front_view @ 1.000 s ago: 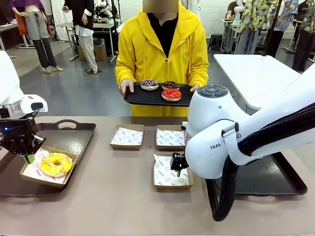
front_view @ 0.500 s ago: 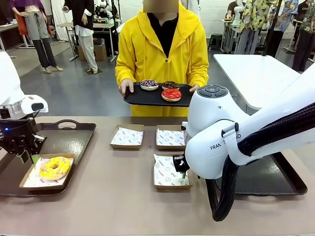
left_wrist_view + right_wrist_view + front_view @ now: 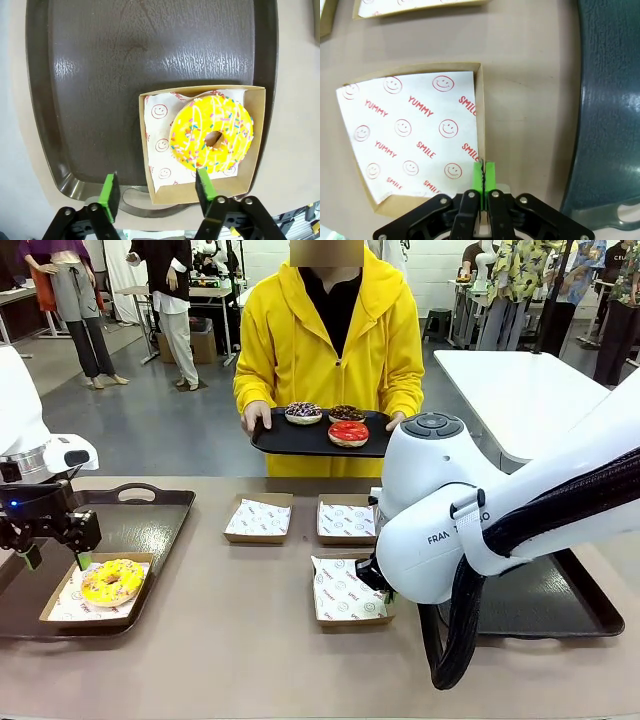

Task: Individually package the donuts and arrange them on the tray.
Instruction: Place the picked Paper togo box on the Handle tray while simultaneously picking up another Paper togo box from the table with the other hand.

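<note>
The yellow donut [image 3: 112, 581] lay flat, hole up, a round ring with no long side, in a paper-lined box [image 3: 58, 606] at the near end of the left tray [image 3: 140, 520], on the left of the table [image 3: 250, 660]. The red donut [image 3: 348, 432] and two chocolate donuts [image 3: 303, 412] sat flat on a black tray [image 3: 290, 443] held by the person at the far side. Between them, two empty boxes [image 3: 258, 518] stood side by side, with a near box [image 3: 345, 590] in front of the right one and the right tray [image 3: 560, 605] beyond it. The left hand [image 3: 156, 189] hung just above the donut's box, pointing down, fingers [image 3: 109, 190] spread wide and gripping nothing. The right hand [image 3: 483, 175], low under its bulky arm, had its pads pressed together, pinching the right wall of the near box beside its printed paper [image 3: 410, 125].
</note>
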### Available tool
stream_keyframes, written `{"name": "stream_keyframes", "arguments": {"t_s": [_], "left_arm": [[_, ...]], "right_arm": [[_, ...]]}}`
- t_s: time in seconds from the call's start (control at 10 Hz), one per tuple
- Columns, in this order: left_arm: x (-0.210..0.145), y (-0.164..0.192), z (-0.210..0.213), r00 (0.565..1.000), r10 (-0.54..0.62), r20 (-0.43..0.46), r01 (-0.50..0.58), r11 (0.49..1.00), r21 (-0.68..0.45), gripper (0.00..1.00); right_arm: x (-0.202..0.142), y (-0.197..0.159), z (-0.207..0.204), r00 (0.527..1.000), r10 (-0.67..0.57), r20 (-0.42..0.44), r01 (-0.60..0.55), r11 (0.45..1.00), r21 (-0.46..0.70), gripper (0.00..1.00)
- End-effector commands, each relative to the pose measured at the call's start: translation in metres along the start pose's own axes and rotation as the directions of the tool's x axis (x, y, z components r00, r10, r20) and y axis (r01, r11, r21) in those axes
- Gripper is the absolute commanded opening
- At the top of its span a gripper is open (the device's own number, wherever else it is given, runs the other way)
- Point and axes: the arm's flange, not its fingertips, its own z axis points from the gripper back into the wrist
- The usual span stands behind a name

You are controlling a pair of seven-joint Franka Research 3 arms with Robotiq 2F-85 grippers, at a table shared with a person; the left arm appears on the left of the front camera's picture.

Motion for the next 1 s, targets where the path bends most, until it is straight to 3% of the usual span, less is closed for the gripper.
{"name": "stream_keyframes", "arguments": {"t_s": [0.0,0.4,0.6,0.7,0.9], "left_arm": [[0.000,0.002,-0.003,1.000,-0.004,-0.001,0.004,1.000,0.010,1.00],[-0.004,0.007,0.002,1.000,0.002,-0.002,-0.002,0.999,-0.047,1.00],[-0.016,0.028,0.030,0.999,-0.028,-0.042,0.015,0.962,-0.273,1.00],[-0.022,0.049,0.050,0.998,-0.051,-0.026,0.036,0.910,-0.414,1.00],[-0.029,0.105,0.076,0.999,-0.004,0.052,0.040,0.718,-0.695,1.00]], "right_arm": [[0.001,0.003,-0.007,0.999,-0.029,0.020,0.029,1.000,-0.004,0.00],[0.000,0.004,-0.001,0.998,-0.060,0.000,0.060,0.998,-0.002,0.00],[-0.003,0.008,0.038,1.000,-0.011,0.016,0.011,1.000,0.003,0.00],[0.000,0.007,0.063,0.999,-0.008,0.042,0.008,1.000,-0.003,0.00],[0.019,0.005,0.111,0.993,-0.042,0.112,0.041,0.999,0.015,0.00]]}}
